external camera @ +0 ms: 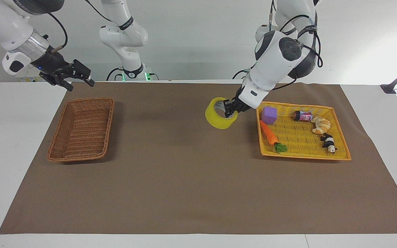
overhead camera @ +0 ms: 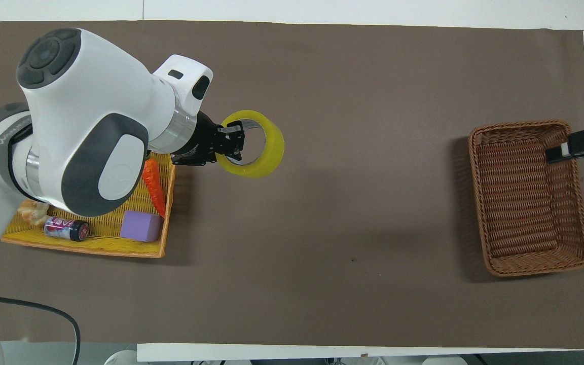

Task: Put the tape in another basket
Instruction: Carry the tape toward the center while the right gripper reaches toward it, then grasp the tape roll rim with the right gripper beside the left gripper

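Tape (external camera: 220, 118), light and stiff, hangs by its wall, pinched in the left gripper (external camera: 228, 110) fingers; right gripper (external camera: 81, 74) fingers spread.

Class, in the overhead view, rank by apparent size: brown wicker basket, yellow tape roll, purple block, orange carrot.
1. Brown woven wicker basket.
2. Yellow translucent tape roll, though raised toward the camera, so it looks enlarged.
3 and 4. Purple foam block and orange toy carrot: alike; carrot partly hidden.
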